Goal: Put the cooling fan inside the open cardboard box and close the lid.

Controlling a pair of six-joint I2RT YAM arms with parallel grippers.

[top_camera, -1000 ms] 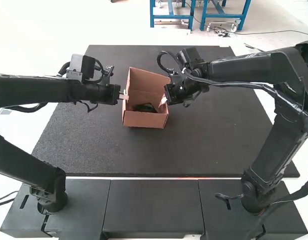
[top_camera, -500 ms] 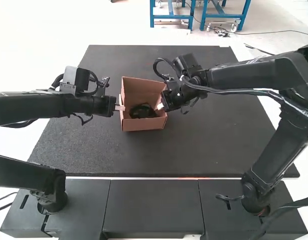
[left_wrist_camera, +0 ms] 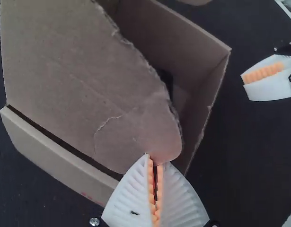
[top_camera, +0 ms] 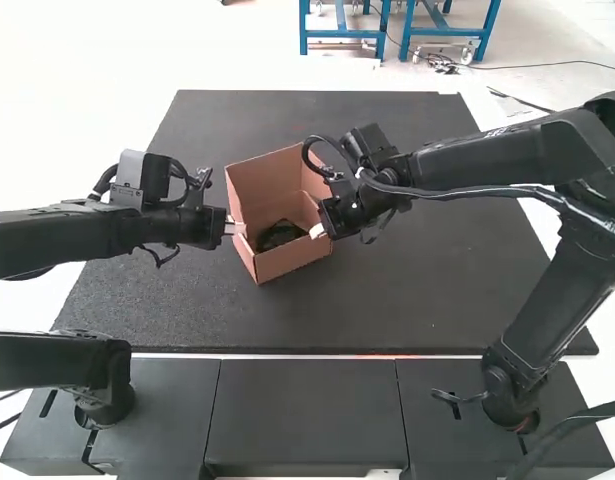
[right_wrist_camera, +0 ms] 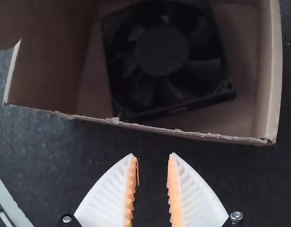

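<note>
The brown cardboard box [top_camera: 287, 262] sits turned at an angle in the middle of the mat. Its lid flap [top_camera: 262, 180] stands up at the back left. The black cooling fan [top_camera: 279, 234] lies flat inside it, and its blades show in the right wrist view [right_wrist_camera: 164, 56]. My left gripper [top_camera: 233, 229] is at the box's left side, shut on the torn edge of the lid flap [left_wrist_camera: 88, 85], pinched at its corner [left_wrist_camera: 154, 177]. My right gripper [top_camera: 320, 226] hovers just outside the box's right wall [right_wrist_camera: 183, 132], open a little [right_wrist_camera: 152, 182], with nothing between its fingers.
A black foam mat [top_camera: 417, 290] covers the table, with bare room around the box on all sides. Black base plates [top_camera: 307, 410] run along the front edge. The right arm's white finger [left_wrist_camera: 270, 82] shows past the box in the left wrist view.
The box has slid left and toward the front and turned, and the lid has tilted over. My left gripper moved toward the front with the flap. My right gripper followed along the right wall.
</note>
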